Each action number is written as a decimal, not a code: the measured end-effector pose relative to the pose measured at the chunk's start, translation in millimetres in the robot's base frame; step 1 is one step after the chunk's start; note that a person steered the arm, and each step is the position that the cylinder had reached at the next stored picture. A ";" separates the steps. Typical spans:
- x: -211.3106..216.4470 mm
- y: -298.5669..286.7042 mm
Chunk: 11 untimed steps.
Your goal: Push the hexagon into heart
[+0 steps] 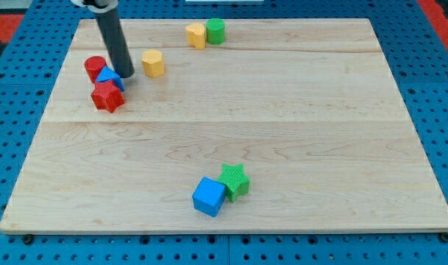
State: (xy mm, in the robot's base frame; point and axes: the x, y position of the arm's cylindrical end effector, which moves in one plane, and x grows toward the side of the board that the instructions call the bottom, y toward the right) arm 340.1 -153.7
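1. The yellow hexagon (pixel 153 63) is seen at the upper left of the wooden board (pixel 282 132), well apart from the yellow heart (pixel 196 34) beside a green block (pixel 215 30) at the top
2. No claw is fitted, so nothing is gripped; my tip (pixel 125 74) is set just left of the hexagon, apparently for a rightward shove, beside a blue block (pixel 109 76)

Pale wooden board (pixel 231 132) made of long planks, grain running left to right, seams visible. Beneath it blue perforated base (pixel 18 88), regular rows of holes, showing on all sides. Red patches at top corners (pixel 437 9). Light even, soft, no hard shadows.
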 end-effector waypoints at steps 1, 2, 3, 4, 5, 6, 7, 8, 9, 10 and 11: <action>-6.8 73.5; -19.5 85.2; 14.2 53.7; 6.7 -1.9; -20.6 -4.7; -14.6 11.8; -3.3 17.6; -23.8 31.8; -22.6 63.3; -44.1 58.8; -57.9 58.9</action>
